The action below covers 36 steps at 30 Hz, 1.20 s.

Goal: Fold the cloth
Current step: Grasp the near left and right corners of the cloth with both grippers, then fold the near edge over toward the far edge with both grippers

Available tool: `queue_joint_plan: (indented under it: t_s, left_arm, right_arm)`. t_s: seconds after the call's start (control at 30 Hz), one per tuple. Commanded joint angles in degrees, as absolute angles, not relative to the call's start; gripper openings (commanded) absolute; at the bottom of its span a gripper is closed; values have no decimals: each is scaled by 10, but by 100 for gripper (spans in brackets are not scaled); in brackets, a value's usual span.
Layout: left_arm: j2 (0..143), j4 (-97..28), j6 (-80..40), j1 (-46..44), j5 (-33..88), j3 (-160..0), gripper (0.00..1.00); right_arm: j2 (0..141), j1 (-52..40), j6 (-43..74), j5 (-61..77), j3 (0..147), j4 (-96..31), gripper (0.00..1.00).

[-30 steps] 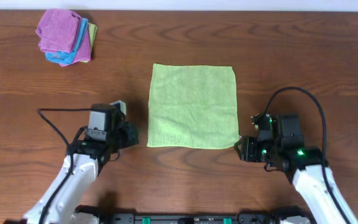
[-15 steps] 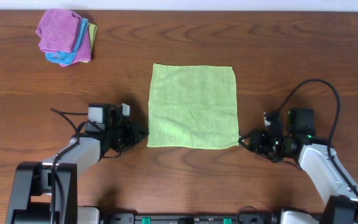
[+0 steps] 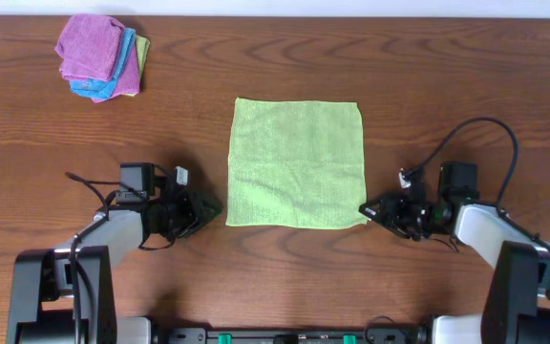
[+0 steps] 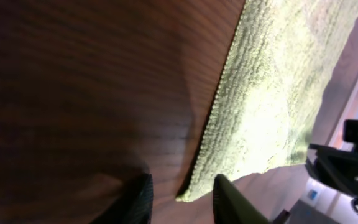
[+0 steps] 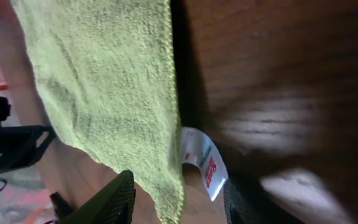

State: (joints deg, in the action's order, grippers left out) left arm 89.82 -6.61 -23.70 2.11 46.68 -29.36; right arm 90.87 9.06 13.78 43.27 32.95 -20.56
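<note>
The lime-green cloth (image 3: 296, 163) lies flat and spread out in the middle of the table. My left gripper (image 3: 213, 205) is low at the cloth's near left corner, open, with the corner (image 4: 191, 194) between its fingertips (image 4: 180, 202). My right gripper (image 3: 370, 208) is low at the near right corner, open, its fingers (image 5: 178, 205) on either side of the corner (image 5: 169, 193) and its white tag (image 5: 205, 165). Neither pair of jaws has closed on the fabric.
A pile of folded cloths, purple (image 3: 89, 46) on top with light blue (image 3: 113, 81) and a green edge beneath, sits at the far left corner. Dark wood table (image 3: 466, 86) all round. Cables loop from both arms.
Both arms have dropped lower and reached inward, bringing each gripper's tips up to the cloth's near corners. The cloth has not moved.
</note>
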Motion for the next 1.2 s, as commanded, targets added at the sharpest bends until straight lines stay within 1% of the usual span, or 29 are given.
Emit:
queue_joint_plan:
  t_s: [0.0, 0.33, 0.4, 0.53, 0.57, 0.67, 0.77, 0.83, 0.87, 0.93, 0.97, 1.0, 1.03, 1.17]
  left_arm:
    - [907, -80, -224, 22, 447, -290, 42]
    - [908, -81, -218, -16, 460, -290, 49]
    - [911, -82, -213, -22, 452, -289, 47]
    - [950, -68, -208, -32, 452, -289, 49]
    - [963, -57, -208, -36, 461, -289, 49]
    - [1004, -16, -210, -42, 494, -290, 42]
    - [1009, -4, -214, -41, 496, -290, 42]
    - [1009, -2, -214, -41, 496, -290, 42]
    - [1009, -2, -214, -41, 496, -290, 41]
    - [1009, -2, -214, -41, 496, -290, 36]
    - [1009, -3, -214, -41, 496, -290, 29]
    - [1009, -3, -214, -41, 496, -290, 12]
    - [1009, -3, -214, -41, 496, -290, 6]
    - [1007, -2, -215, -41, 496, -293, 6]
  right_arm:
    - [923, 79, 153, 416, 330, -199, 47]
    - [923, 57, 167, 416, 330, -193, 46]
    - [923, 56, 167, 416, 330, -193, 45]
    - [923, 55, 167, 416, 330, -193, 41]
    - [923, 55, 167, 416, 330, -194, 41]
    - [923, 55, 167, 416, 330, -197, 40]
    - [923, 55, 167, 416, 330, -198, 37]
    - [923, 55, 167, 416, 330, -197, 36]
    - [923, 55, 167, 416, 330, -197, 32]
    - [923, 55, 167, 416, 330, -195, 24]
    - [923, 55, 167, 416, 330, -194, 18]
    - [923, 55, 168, 416, 330, -192, 9]
    - [923, 55, 172, 416, 330, -190, 2]
    - [922, 53, 182, 436, 330, -177, 1]
